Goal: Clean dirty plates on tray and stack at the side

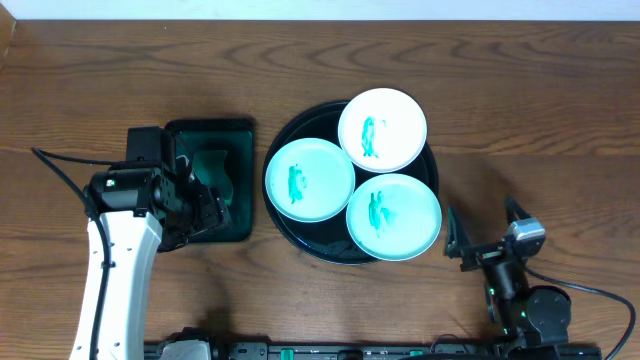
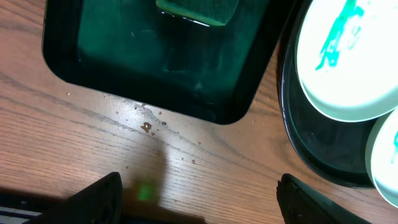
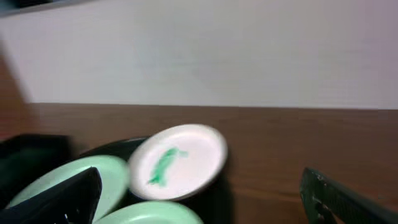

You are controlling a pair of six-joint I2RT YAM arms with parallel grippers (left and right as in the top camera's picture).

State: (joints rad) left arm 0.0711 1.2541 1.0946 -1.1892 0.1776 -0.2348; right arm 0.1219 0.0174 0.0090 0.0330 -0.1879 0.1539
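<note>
Two jaws of the left gripper stand wide apart with nothing between them, poised above bare wood just off the near rim of the small rectangular dark-green tray, left of the counter's middle. The green sponge lies further in, toward the tray's far end, so fetching it looks to be a later step. To do that well, the gripper should travel forward over the rim and come down squarely. It should then pinch the sponge across its narrow width, high enough to leave the underside free for wiping.

Beside it, at the counter's centre, sits the large round black tray with a raised rim. It carries three small round plates, one white and two pale green, smeared with teal paint, one toward the left edge, one toward the far edge and one toward the near edge. They overlap slightly, so wiping may shift them unless a plate is steadied.

The right gripper is moving near the near right corner, jaws spread and empty, well placed to brace or lift a plate. The brown wood-grain tabletop toward the right edge offers stacking room.
</note>
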